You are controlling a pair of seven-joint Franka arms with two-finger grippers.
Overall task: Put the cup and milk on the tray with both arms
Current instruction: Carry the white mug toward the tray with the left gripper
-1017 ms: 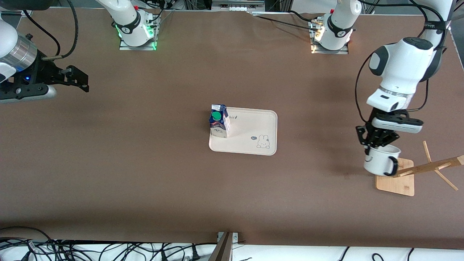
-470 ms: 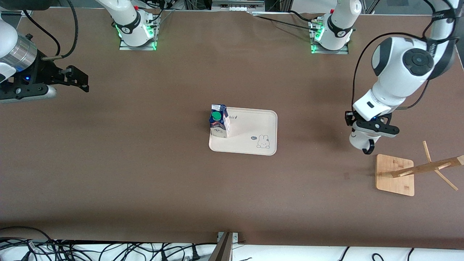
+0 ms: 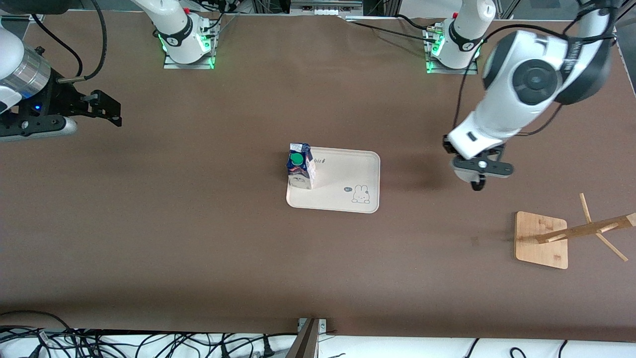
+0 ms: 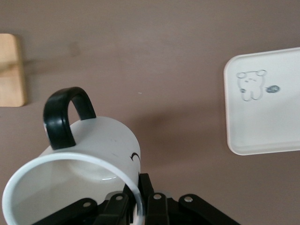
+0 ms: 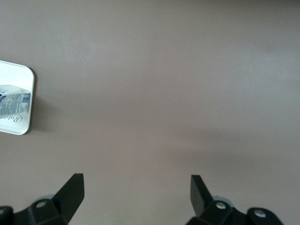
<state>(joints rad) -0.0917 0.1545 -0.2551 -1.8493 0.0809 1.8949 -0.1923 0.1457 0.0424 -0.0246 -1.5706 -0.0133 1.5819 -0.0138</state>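
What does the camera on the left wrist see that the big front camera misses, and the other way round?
Only the left wrist view shows the cup whole, smiley side and white rim, pinched at its rim by the left gripper. Only the front view shows the milk standing on the tray, and the right gripper waiting, jaws open, at the right arm's end of the table. Both show the tray with its rabbit drawing and the wooden rack base.

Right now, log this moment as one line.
left end effector: shut on cup, over bare table, short of tray | right end effector: open, waiting | milk: on tray
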